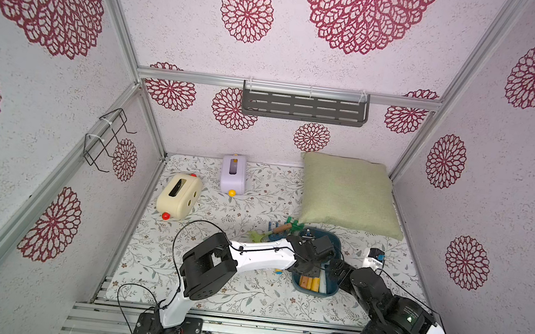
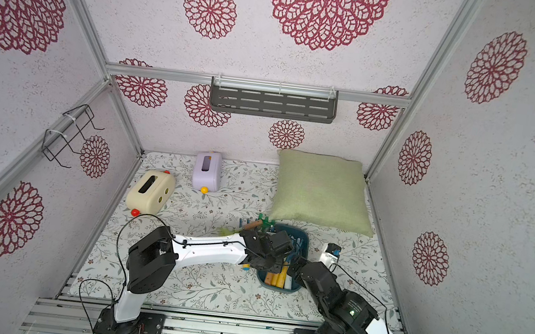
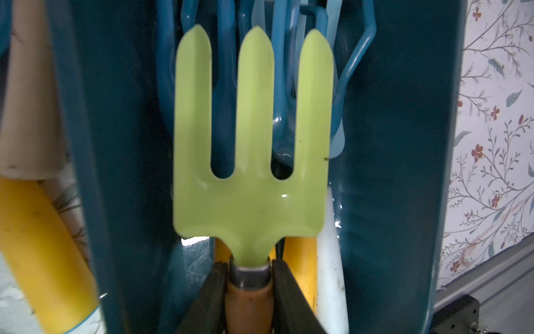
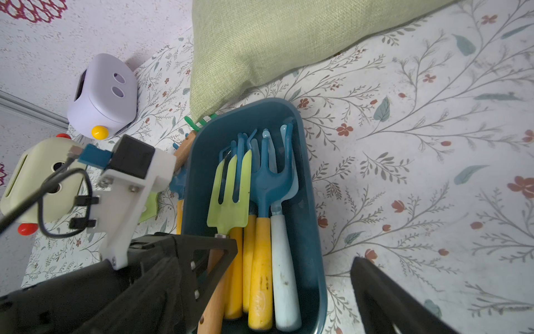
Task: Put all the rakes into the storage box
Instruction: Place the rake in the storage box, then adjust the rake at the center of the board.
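Observation:
The rake [image 3: 251, 173] has a light-green three-tined head and a wooden handle. My left gripper [image 3: 248, 269] is shut on that handle just behind the metal collar. The head is inside the outline of the dark teal storage box [image 4: 306, 202], over several blue tools with yellow and white handles [image 4: 261, 260]. In both top views the left gripper [image 1: 308, 265] [image 2: 265, 260] covers the middle of the box [image 1: 313, 294] [image 2: 276, 289] and hides the rake. My right gripper [image 4: 264, 274] is open at the box's right side, with one finger [image 4: 375, 289] outside the box wall.
A green pillow [image 1: 348, 194] lies just behind the box. Loose garden tools [image 1: 278, 229] lie on the floral cloth at the box's far left. A cream toy box [image 1: 178, 197] and a lilac one [image 1: 233, 174] stand back left. A grey shelf [image 1: 303, 107] hangs on the back wall.

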